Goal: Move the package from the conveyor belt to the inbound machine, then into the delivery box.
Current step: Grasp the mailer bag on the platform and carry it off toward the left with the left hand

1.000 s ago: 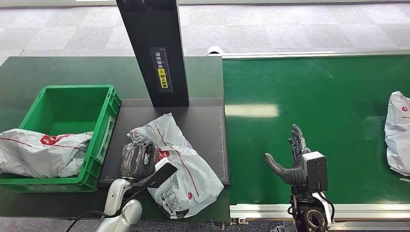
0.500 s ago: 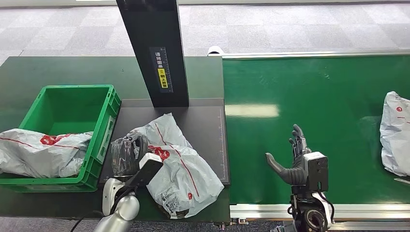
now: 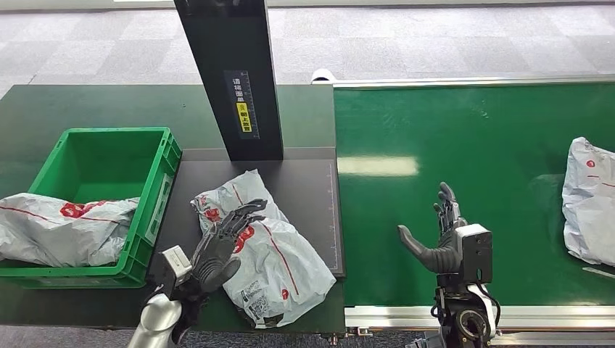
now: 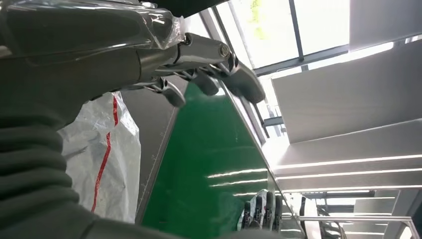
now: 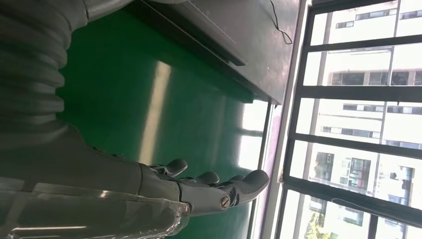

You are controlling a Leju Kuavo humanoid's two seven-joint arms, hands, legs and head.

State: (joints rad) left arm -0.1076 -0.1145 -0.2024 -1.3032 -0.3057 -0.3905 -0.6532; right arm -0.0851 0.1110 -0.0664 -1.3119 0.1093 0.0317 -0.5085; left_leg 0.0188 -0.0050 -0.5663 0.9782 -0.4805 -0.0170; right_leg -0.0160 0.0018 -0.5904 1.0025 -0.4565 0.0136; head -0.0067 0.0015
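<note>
**Three grey packages in play, one waiting on the scanner plate**

Three grey plastic packages show in the head view. One package (image 3: 265,254) lies on the dark plate of the inbound machine (image 3: 304,185), toward its near edge, with its near end hanging past that edge. A second bag (image 3: 62,228) sits in the green delivery box (image 3: 156,181), draped over the box's left rim. A third bag (image 3: 589,203) rides the conveyor belt (image 3: 464,138) at its right edge.

Compared with half a second ago, the left hand (image 3: 221,243) has rolled over: then it was curled at the package's left side, now its fingers are spread wide, lying on or just over the package's left part; no grasp is visible. The third bag has also drifted slightly leftward along the belt. The right hand (image 3: 435,239) holds nothing and remains open above the belt's near edge, unmoved.

The machine stage looks reached; the left hand seems to be setting up a grasp for the transfer to the one box.
</note>
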